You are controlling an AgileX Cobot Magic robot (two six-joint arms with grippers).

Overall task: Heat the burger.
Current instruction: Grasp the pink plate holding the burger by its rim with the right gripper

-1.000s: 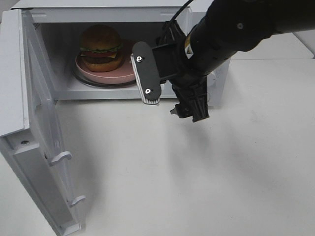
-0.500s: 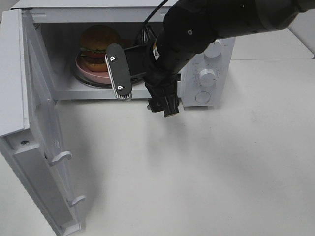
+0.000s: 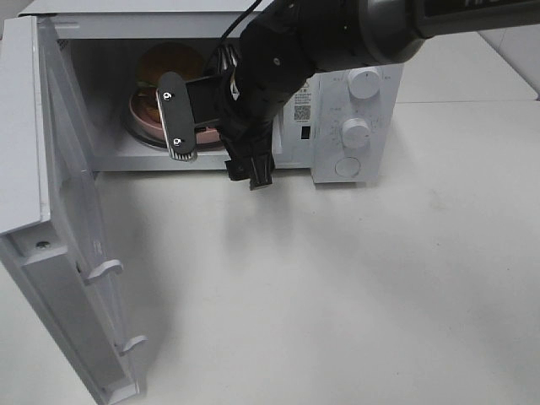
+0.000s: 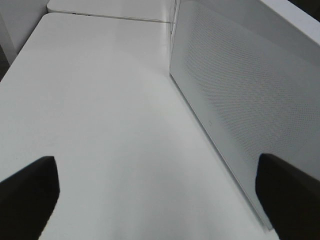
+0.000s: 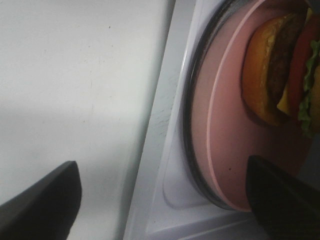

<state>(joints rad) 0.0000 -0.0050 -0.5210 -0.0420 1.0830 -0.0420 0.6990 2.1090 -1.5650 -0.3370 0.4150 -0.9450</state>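
Nearest lies the flat white desk (image 3: 354,304), with the white microwave's hinged door (image 3: 67,253) swung open toward the front left. The left hand (image 4: 160,200) does not show in the high view. Its own camera shows its two dark fingertips (image 4: 25,195) set wide apart with nothing between them, hovering over bare desk (image 4: 100,125) beside the dotted mesh face of the door (image 4: 240,100).

Farther back, the thick black right arm (image 3: 337,42) reaches in from the upper right, across the middle, to the mouth of the boxy white microwave oven (image 3: 295,126). The right hand (image 3: 218,167) hangs at the front sill of the cavity, jaws spread wide and gripping nothing. One flat dark finger (image 3: 177,116) stands in front of the cavity's contents. In the wrist view the hand (image 5: 160,200) straddles the sill, with one fingertip (image 5: 40,200) over the desk (image 5: 75,75) and the other over the plate's edge.

Inside the cavity, a round pink plate (image 5: 225,125) lies on the round glass turntable (image 5: 189,125). The round burger (image 5: 277,75) with its golden-brown bun, dark patty, yellow cheese, red tomato and green lettuce sits on that plate, apart from both fingers. From above, only the burger's bun top (image 3: 164,61) and a strip of the plate (image 3: 139,110) show past the finger. To the right of the cavity are the round white knobs (image 3: 365,83) of the control panel.
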